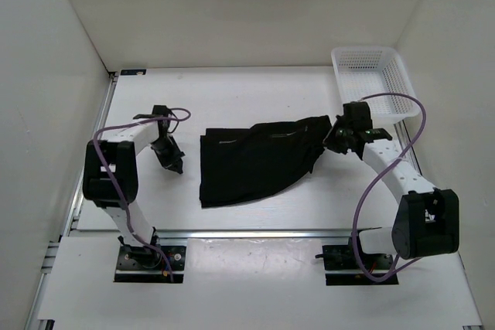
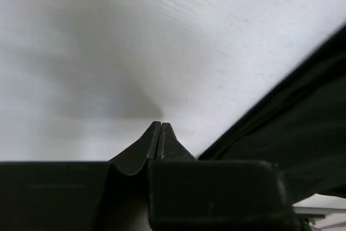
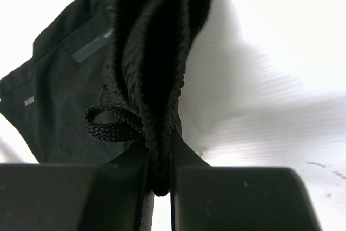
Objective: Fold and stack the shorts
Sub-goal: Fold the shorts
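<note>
My right tool [image 3: 160, 155] pinches the shorts [image 1: 255, 161] by the bunched waistband [image 3: 157, 79] (drawstring loop [image 3: 111, 125] beside it); they lie centred on the surface [image 1: 232, 102]. My left tool [image 1: 172, 161], closed on nothing, sits just left. I should carry the waistband across low, edges aligned.

The shorts [image 1: 255, 161] are plain black with no print. In the right wrist view they carry a short dull grey strip [image 3: 89, 50] and a black drawstring [image 3: 111, 124] with a braided weave, and the bunched waistband shows a fine ribbed texture. The mesh basket [image 1: 363, 49] is white with a small grid pattern. The table [image 1: 255, 98] is white, as are the walls around it. The left arm [image 1: 128, 135] and right arm [image 1: 394, 171] have white links and black joints. The left gripper [image 1: 175, 166] and right gripper [image 1: 331, 143] are black, and the cables [image 1: 418, 133] are purple.
</note>
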Controlling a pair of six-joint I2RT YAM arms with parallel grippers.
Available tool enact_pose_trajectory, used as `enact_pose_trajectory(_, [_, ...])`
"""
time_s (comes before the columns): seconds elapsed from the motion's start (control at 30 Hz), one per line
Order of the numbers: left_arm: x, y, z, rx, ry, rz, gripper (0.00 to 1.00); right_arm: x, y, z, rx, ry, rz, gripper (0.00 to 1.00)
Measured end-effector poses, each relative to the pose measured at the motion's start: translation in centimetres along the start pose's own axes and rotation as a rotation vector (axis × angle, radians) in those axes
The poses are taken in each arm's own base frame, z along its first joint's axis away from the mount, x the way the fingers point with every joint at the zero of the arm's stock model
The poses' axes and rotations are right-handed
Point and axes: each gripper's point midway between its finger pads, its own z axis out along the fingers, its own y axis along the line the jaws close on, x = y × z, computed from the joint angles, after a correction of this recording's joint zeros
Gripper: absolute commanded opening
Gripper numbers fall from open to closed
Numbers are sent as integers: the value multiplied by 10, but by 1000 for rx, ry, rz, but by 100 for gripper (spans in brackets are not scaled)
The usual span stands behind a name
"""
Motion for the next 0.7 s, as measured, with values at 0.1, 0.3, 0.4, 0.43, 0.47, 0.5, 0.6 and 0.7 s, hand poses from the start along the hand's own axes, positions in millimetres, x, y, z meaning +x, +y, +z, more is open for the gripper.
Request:
enact_pose_trajectory(0.1, [12,-12,18,-10,66,30,10,-5,4,-5,3,-9,-50,0])
enact_pose_trajectory(0.3, [16,-55,22,47,79,98,10,-14,53,-22,-48,-34,-228,0])
enact_pose_trajectory(0.4, [20,-67,24,71,93,109,10,-8,101,-32,-110,-47,-353,0])
enact_pose_trajectory(0.43, [20,-68,24,75,96,106,10,-4,117,-34,-130,-50,-393,0])
enact_pose_trajectory(0.47, [20,-68,24,76,99,102,10,3,134,-37,-147,-52,-437,0])
enact_pose_trajectory(0.5, [21,-68,24,79,102,100,10,11,150,-39,-166,-51,-478,0])
enact_pose_trajectory(0.6, [21,-69,24,84,110,92,10,46,198,-39,-212,-36,-607,0])
enact_pose_trajectory(0.7, [21,-69,24,85,111,91,10,90,233,-34,-236,3,-725,0])
